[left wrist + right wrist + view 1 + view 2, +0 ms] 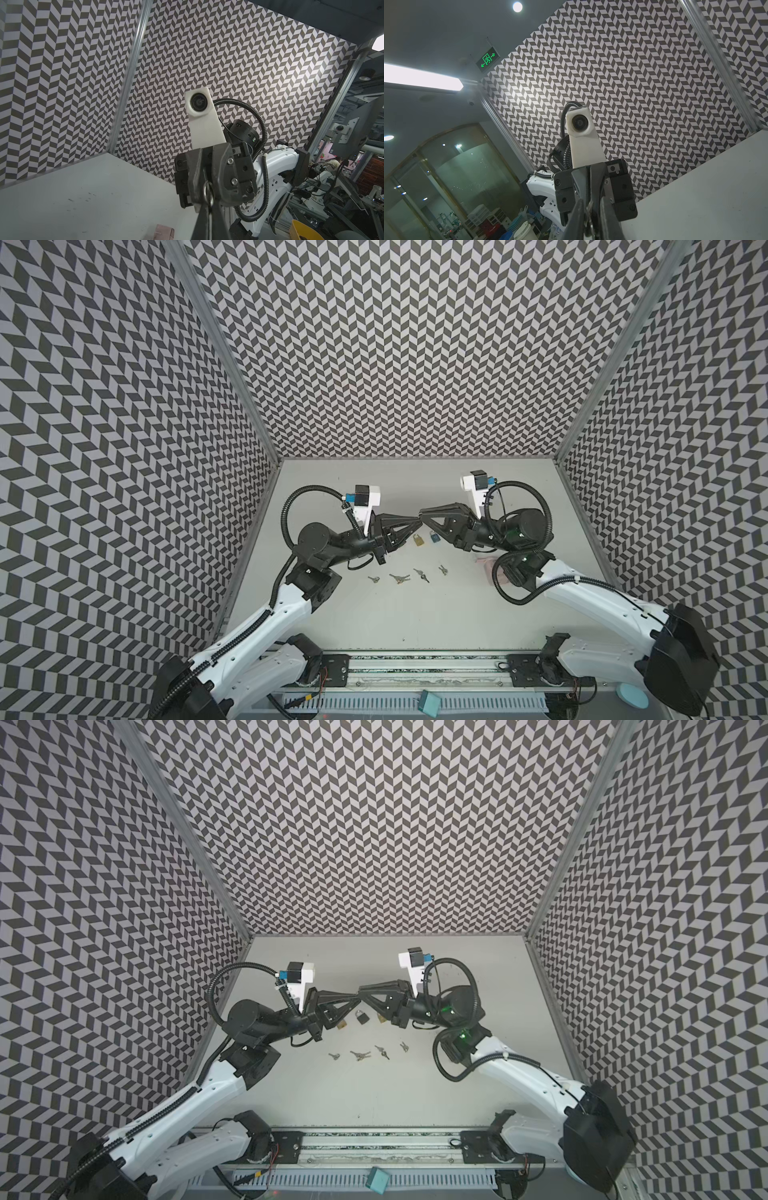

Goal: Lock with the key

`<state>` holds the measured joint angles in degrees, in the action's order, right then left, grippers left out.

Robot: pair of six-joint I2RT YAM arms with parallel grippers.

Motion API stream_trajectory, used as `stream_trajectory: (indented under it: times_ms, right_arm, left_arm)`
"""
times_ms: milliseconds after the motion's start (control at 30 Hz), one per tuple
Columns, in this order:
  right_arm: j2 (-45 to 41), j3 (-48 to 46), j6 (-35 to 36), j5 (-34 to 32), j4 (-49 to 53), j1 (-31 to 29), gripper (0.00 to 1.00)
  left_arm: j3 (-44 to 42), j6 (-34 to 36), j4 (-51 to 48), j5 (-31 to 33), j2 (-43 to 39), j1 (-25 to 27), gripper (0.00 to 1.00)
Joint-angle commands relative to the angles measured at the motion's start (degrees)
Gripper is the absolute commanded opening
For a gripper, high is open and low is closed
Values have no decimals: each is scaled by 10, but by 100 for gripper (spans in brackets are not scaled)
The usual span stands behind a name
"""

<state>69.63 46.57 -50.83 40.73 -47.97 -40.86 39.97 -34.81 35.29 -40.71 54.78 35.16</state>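
Both grippers meet tip to tip above the table's middle. My left gripper (415, 521) (209, 208) is shut on a small metal key whose ring (208, 191) sticks out past its tips. Facing it, my right gripper (424, 516) (591, 207) has its fingers pressed in on that same ring (589, 211), so the key hangs between the two. On the table below lie a gold padlock (418, 539) and a blue padlock (434, 536). A dark padlock (361, 1016) also shows in a top view.
Several loose keys (399, 578) lie in a row on the table nearer the front, among them a key (443, 570) at the right end. A pink block (164, 231) sits under my right arm. Patterned walls enclose the table (415, 614) on three sides.
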Motion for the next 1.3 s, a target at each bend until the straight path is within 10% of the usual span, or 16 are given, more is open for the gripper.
stream_trajectory:
  times_ms: [0,167,367,533,1267]
  right_arm:
    - [-8,8,1,-10,-6,-4,5]
    - [-28,-1,25,-39,23,-3,0]
    - [-93,-21,135,-269,295,-3,0]
    - [-85,-84,156,-450,499,11,0]
    - [174,-69,220,-499,549,68,0]
  left_arm:
    - [-4,2,0,3,-2,3,0]
    - [-3,15,-33,28,-8,3,5]
    - [5,39,-195,206,-22,2,99]
    - [-4,27,-306,366,-14,-1,100]
    - [-27,-4,-331,419,-14,-3,100]
